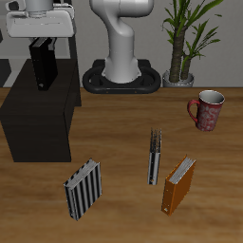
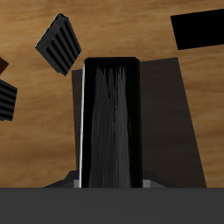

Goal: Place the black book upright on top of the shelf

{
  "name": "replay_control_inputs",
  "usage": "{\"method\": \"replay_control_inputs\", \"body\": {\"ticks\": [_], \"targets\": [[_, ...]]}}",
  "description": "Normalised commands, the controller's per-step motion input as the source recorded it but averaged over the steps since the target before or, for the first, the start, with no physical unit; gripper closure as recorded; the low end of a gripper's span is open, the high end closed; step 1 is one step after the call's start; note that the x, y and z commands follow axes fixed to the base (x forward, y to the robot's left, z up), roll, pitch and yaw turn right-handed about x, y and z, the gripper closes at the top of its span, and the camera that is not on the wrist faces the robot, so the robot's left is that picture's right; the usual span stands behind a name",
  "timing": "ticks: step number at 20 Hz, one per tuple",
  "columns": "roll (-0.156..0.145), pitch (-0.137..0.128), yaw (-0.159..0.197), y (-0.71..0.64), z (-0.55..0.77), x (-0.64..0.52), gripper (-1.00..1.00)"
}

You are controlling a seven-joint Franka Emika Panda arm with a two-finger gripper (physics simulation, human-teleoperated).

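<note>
The black book hangs upright in my gripper, which is shut on its upper end. It is over the back part of the flat top of the shelf, the low black cabinet beside the robot base. Its lower edge is at or just above the shelf top; I cannot tell whether they touch. In the wrist view the book fills the middle, seen along its length between my fingertips, with the dark shelf top around it.
A grey striped book, a thin grey striped book and an orange-brown book stand near the table's front. A patterned mug and a potted plant are farther back. The robot base stands beside the shelf.
</note>
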Motion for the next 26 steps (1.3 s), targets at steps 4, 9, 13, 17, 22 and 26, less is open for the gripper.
{"method": "replay_control_inputs", "body": {"ticks": [4, 9, 13, 17, 22, 26], "targets": [[-0.014, -0.007, -0.019, -0.25, -0.13, -0.02, 1.00], [-0.022, 0.001, -0.018, -0.16, -0.15, 0.02, 1.00], [0.001, 0.017, -0.021, 0.05, -0.21, 0.02, 1.00], [-0.067, 0.001, -0.025, -0.13, -0.24, 0.06, 1.00], [-0.036, 0.030, -0.060, -0.09, -0.16, 0.06, -1.00], [-0.016, -0.006, 0.018, 0.06, 0.00, 0.00, -1.00]]}}
